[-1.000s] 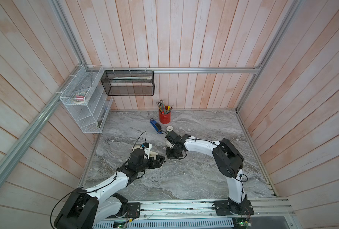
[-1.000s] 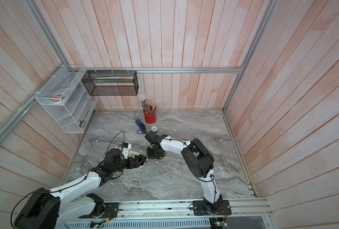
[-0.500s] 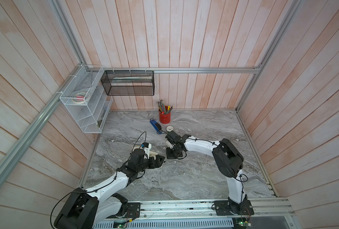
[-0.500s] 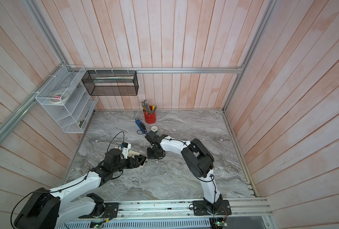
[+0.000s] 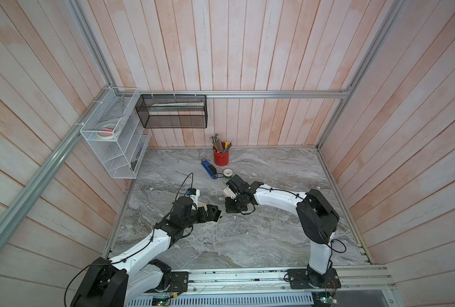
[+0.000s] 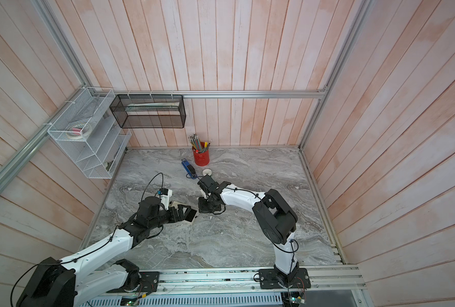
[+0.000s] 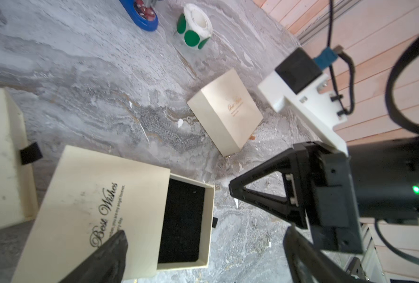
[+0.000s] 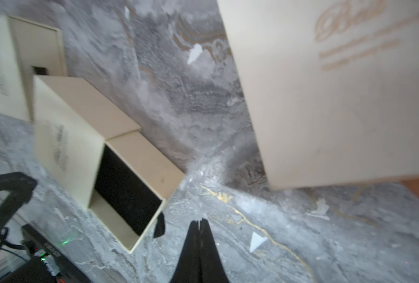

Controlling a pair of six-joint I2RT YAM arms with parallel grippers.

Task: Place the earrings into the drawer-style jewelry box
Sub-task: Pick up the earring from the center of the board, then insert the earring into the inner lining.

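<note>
Left fingers (image 7: 105,259): spread wide and gripping nothing. In the left wrist view one lies across the printed sleeve, and the other stands clear of the drawer's side.
Jewelry box (image 7: 100,208): cream sleeve lettered "Best Wishes", lying on the grey marbled surface (image 5: 261,239) between the left fingers.
Drawer (image 7: 181,220): slid partway out of the sleeve toward the right fingers, with its black lining exposed. A pale speck on the lining is too small to identify.
Right fingers (image 8: 198,245): pressed together tip to tip over bare surface, just beside the drawer's black pull tab (image 8: 159,227). Whether anything is pinched between them cannot be told.
Earrings: too small to make out in any view, so their place relative to the fingers cannot be told.
Second box (image 7: 224,115): closed, cream, just beyond the right fingers.
Third box (image 7: 2,159): cream, outside the left fingers — on the side away from the right fingers.
Sticker roll (image 7: 195,24) and stapler (image 7: 139,14): well beyond both pairs of fingers.
</note>
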